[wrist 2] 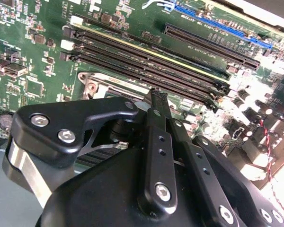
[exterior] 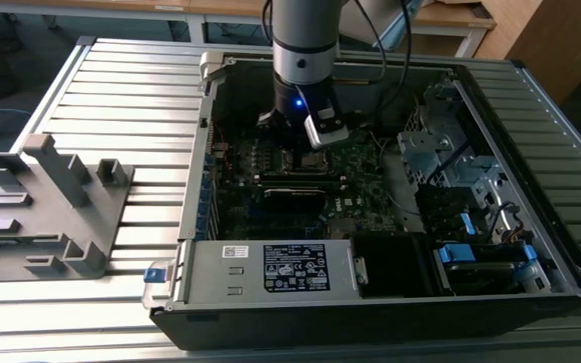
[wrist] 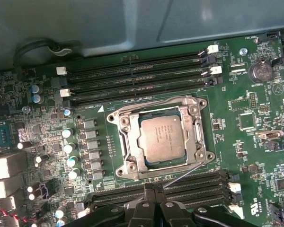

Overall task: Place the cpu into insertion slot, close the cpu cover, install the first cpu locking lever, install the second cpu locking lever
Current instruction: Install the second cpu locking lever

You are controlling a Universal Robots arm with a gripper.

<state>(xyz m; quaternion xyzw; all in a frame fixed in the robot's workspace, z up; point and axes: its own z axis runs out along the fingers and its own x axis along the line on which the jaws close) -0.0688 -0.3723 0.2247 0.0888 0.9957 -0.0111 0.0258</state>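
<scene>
Cpu already seated in the insertion slot, cpu cover down flat around it, framing the silver top. One thin locking lever angling free off the socket's corner, not latched. Pincer poised just past the socket edge, at about six o'clock from the chip in the first wrist view, fingers pressed together, nothing between them. In the exterior view, arm standing over the open computer case on the worktop.

cpu: 1 | insertion slot: 1 | cpu cover: 1
</scene>
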